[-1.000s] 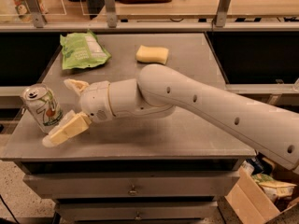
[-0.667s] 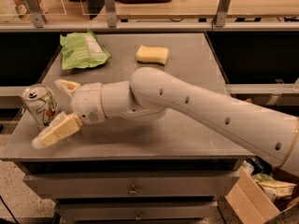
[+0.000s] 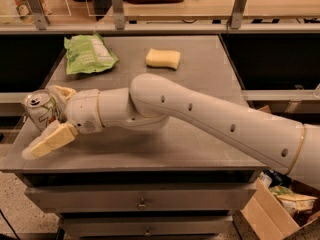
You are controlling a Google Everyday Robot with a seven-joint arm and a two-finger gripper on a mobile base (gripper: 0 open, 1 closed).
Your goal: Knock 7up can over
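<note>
The 7up can (image 3: 40,110), silver-white with green markings and a pull-tab top, stands at the left edge of the grey table (image 3: 200,74), upright. My gripper (image 3: 47,119) is open around it: one cream finger (image 3: 47,141) lies in front of the can, the other (image 3: 62,91) behind it. The can sits between the two fingers, touching or nearly touching them. My white arm reaches in from the lower right across the table.
A green snack bag (image 3: 89,55) lies at the back left of the table. A yellow sponge (image 3: 163,58) lies at the back middle. A railing with shelves runs behind. A cardboard box (image 3: 280,209) stands on the floor at lower right.
My gripper has moved left toward the table's edge and now straddles the can. The can has not moved and still stands upright.
</note>
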